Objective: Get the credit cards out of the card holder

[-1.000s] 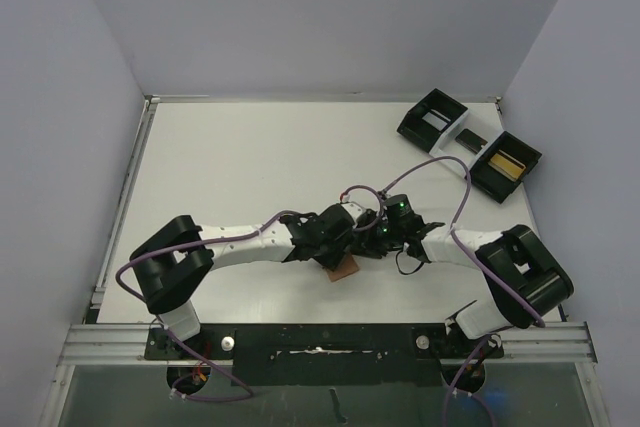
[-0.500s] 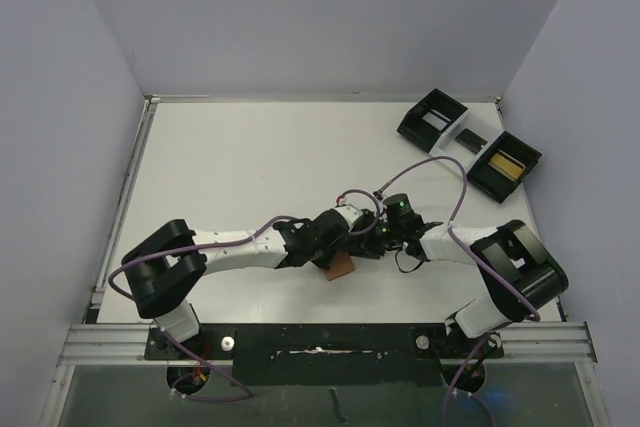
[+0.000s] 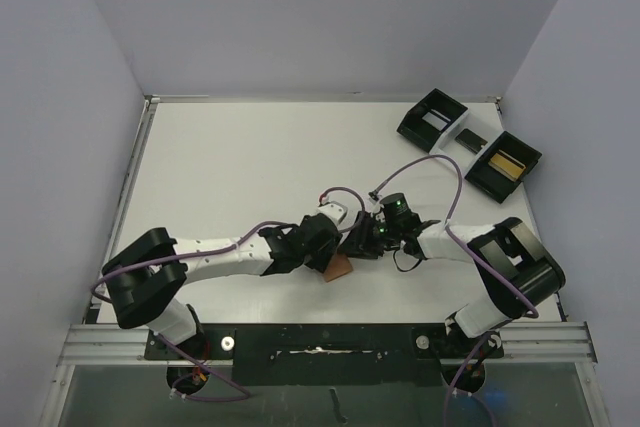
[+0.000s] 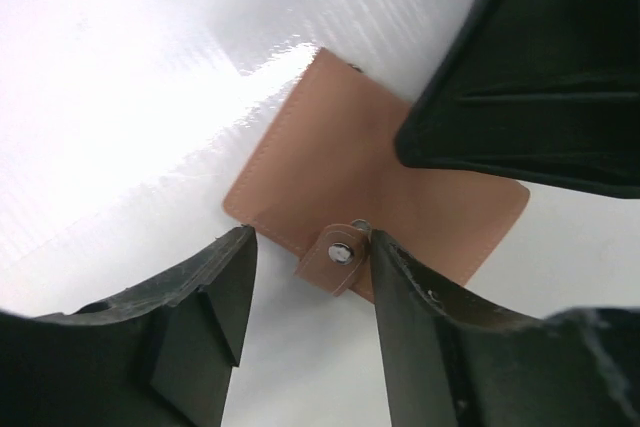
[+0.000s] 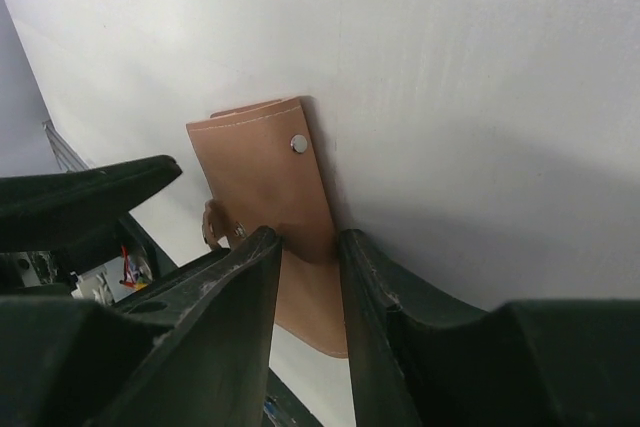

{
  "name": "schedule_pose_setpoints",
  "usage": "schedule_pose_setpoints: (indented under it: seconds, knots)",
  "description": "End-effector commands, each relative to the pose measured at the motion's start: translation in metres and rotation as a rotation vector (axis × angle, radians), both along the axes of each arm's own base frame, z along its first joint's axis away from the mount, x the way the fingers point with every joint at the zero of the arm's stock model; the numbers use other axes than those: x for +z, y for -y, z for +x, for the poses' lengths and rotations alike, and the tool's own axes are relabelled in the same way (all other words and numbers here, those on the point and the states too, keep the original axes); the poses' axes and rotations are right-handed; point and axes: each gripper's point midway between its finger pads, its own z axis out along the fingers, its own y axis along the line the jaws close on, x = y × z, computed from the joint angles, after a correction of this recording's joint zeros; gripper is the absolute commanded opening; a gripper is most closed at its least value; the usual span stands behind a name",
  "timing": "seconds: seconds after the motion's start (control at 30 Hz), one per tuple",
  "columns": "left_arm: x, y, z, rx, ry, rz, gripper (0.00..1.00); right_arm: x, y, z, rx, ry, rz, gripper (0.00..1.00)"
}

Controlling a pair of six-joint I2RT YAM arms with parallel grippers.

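Observation:
The tan card holder point(image 3: 341, 267) lies folded flat on the white table between both arms. In the left wrist view the card holder point(image 4: 370, 187) has its snap tab point(image 4: 338, 255) loose between the fingers of my open left gripper point(image 4: 310, 247), which straddles it. My right gripper point(image 5: 310, 242) has its fingers close together with their tips on the card holder point(image 5: 260, 177), which fills the narrow gap. From above, my left gripper point(image 3: 330, 250) and right gripper point(image 3: 366, 241) meet over it. The silver-grey card point(image 3: 433, 122), black card point(image 3: 470, 141) and gold card point(image 3: 510, 165) lie in the tray.
The black three-compartment tray point(image 3: 415, 130) stands at the far right corner, near the right wall. Purple cables loop over both arms above the card holder. A metal rail point(image 3: 320, 342) runs along the near table edge.
The left arm has shifted slightly left, its gripper settling around the tab. The right gripper has barely moved. The card holder has stayed in place.

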Motion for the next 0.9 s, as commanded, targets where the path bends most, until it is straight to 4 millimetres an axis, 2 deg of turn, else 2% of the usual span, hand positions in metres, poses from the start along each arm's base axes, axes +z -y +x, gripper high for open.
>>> schedule_pose_setpoints:
  seconds: [0.0,0.23,0.3,0.5,0.57,0.63,0.73,0.87]
  knots:
    - [0.023,-0.008,0.015,0.142,0.074,-0.066,0.51,-0.022,0.022,-0.01,-0.026,-0.035,-0.141,0.33]
    - [0.016,-0.029,0.015,0.285,0.052,-0.031,0.67,-0.009,0.02,-0.003,-0.036,-0.002,-0.133,0.35]
    - [0.014,-0.031,0.013,0.311,0.038,-0.046,0.69,-0.002,0.02,0.001,-0.044,0.017,-0.134,0.35]
    - [0.016,-0.036,0.005,0.38,-0.002,-0.121,0.78,0.022,0.024,0.022,-0.077,0.097,-0.181,0.38]
    - [0.016,-0.04,0.005,0.407,-0.02,-0.15,0.86,0.031,0.029,0.029,-0.095,0.126,-0.208,0.38]
    - [0.013,-0.043,0.007,0.42,-0.058,-0.197,0.86,0.042,0.038,0.04,-0.134,0.17,-0.251,0.39]
    - [0.009,-0.046,0.013,0.442,-0.143,-0.292,0.86,0.069,0.054,0.061,-0.198,0.254,-0.294,0.44]
    - [0.014,-0.047,0.019,0.44,-0.151,-0.358,0.86,0.103,0.103,0.094,-0.334,0.359,-0.472,0.49]
